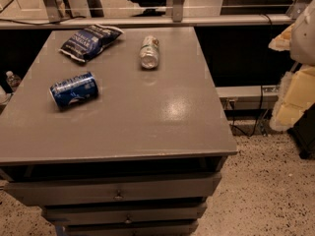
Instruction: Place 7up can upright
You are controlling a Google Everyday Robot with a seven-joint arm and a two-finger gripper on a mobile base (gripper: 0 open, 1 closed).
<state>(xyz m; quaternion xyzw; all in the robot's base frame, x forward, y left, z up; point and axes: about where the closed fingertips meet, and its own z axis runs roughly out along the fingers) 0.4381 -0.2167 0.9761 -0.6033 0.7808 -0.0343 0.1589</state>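
Note:
The 7up can [149, 52] is silvery-white with green print. It lies on its side at the far middle of the grey table [147, 117], with one metal end pointing toward me. My gripper [295, 85] shows as pale cream and yellow parts at the right edge of the view. It is off the table, well to the right of the can, and holds nothing that I can see.
A blue can [74, 89] lies on its side at the table's left. A dark blue snack bag [90, 41] lies at the far left corner. The table has drawers [118, 193] at its front. A rail [147, 19] runs behind it. Speckled floor [266, 186] lies to the right.

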